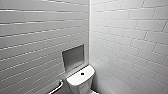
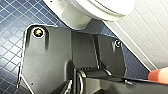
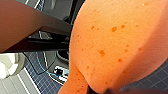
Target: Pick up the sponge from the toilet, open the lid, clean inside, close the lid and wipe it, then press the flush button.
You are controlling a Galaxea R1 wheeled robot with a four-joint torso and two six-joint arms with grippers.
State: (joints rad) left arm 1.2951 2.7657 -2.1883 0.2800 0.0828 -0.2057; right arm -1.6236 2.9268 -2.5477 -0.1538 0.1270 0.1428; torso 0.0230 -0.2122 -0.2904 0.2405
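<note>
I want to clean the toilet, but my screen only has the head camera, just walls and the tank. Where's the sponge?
Observer: The sponge is off the toilet, close in front of the right wrist camera. It looks pinched in the right gripper.
Operator: What colour is the floor?
Observer: The floor is small dark blue tiles, seen in the left wrist view.
Operator: Can you see the bowl?
Observer: Yes. The left wrist view shows the bowl of the toilet from the side, standing beside a white tiled wall.
</note>
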